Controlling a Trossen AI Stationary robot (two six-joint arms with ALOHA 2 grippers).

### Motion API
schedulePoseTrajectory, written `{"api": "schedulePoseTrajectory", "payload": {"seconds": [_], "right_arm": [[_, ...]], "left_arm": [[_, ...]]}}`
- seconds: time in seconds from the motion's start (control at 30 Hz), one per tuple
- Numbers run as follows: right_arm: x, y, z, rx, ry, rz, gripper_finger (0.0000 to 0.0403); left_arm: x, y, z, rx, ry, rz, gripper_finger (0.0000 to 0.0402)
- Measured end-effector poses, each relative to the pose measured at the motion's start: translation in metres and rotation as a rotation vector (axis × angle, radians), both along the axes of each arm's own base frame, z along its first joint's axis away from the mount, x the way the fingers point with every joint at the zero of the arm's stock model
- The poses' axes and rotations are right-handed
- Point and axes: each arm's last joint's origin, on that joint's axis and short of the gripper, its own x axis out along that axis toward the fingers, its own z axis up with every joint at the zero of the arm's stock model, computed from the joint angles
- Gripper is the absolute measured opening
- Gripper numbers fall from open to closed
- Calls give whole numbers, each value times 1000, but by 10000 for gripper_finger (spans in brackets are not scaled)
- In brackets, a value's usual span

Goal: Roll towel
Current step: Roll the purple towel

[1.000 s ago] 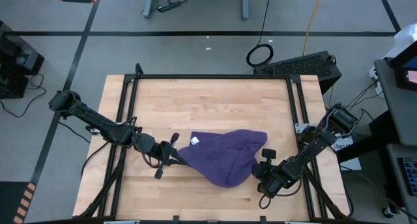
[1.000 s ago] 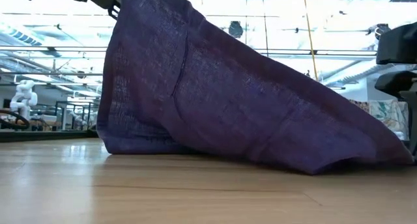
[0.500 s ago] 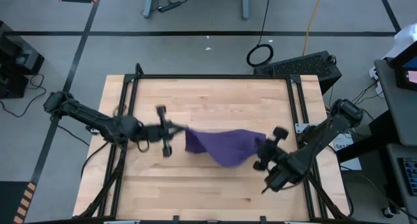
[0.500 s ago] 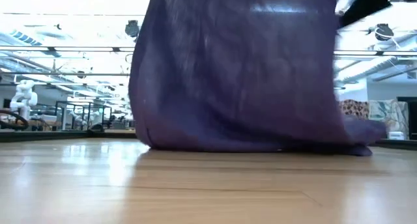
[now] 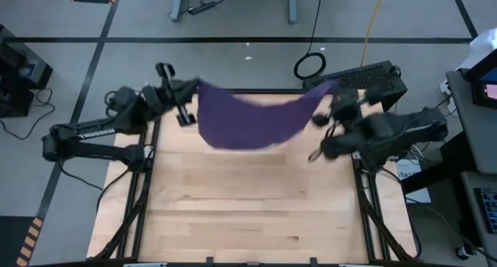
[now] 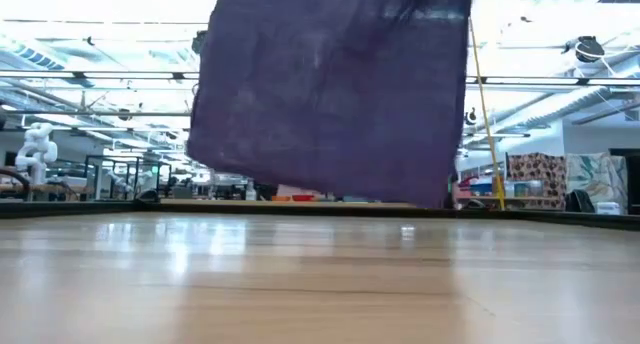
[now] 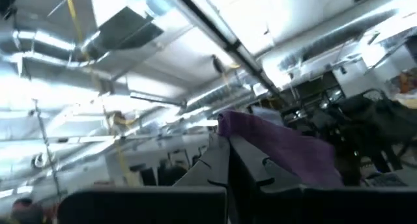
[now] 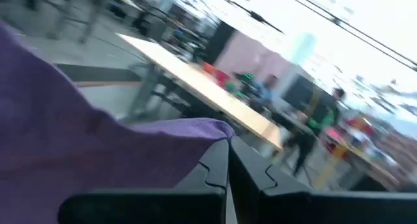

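The purple towel [image 5: 247, 118] hangs spread between my two grippers above the table's far edge, clear of the wood; the low view shows its lower edge [image 6: 320, 189] off the tabletop. My left gripper [image 5: 192, 87] is shut on its left upper corner, and my right gripper [image 5: 326, 96] is shut on its right upper corner. Each wrist view shows the shut fingers with purple cloth coming out between them. My left gripper pinches the towel's upper left corner [image 7: 228, 127] between its two shut fingers. The towel hangs below it, lifted clear of the table. My right gripper pinches the towel's upper right corner [image 8: 218, 129] between its two shut fingers. The cloth hangs below and spreads toward the other gripper, sagging between the two holds.
The wooden tabletop [image 5: 248, 197] has a black frame along its edges [image 5: 248, 91]. A dark box [image 5: 365, 77] and a cable loop [image 5: 311, 65] lie on the floor beyond the far right corner.
Both grippers have risen and swung quickly from the table's middle toward its far edge, carrying the towel. The towel, which lay heaped with its lower part on the wood, is now lifted clear and spread out between them.
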Motion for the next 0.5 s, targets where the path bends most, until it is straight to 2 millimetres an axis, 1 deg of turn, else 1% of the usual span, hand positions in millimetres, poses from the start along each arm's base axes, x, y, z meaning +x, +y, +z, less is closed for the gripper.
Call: {"api": "schedulePoseTrajectory", "payload": {"seconds": [0.07, 0.1, 0.2, 0.27, 0.37, 0.5], "right_arm": [[-9, -11, 14, 52, -14, -23, 0], [-12, -14, 20, 90, -11, -13, 0], [-15, -17, 29, 246, 3, 109, 0], [-15, -15, 31, 349, -8, 223, 0], [-13, -10, 30, 484, -3, 365, 0], [-8, 2, 23, 647, 25, 500, 0]], "left_arm": [[1, 10, 8, -38, 23, 8, 2], [2, 14, 10, -63, 49, 1, 2], [5, 21, 7, -111, 152, -36, 1], [6, 21, 5, -121, 213, -74, 1], [2, 17, 2, -163, 282, -148, 1], [-6, 8, -3, -275, 380, -352, 1]]}}
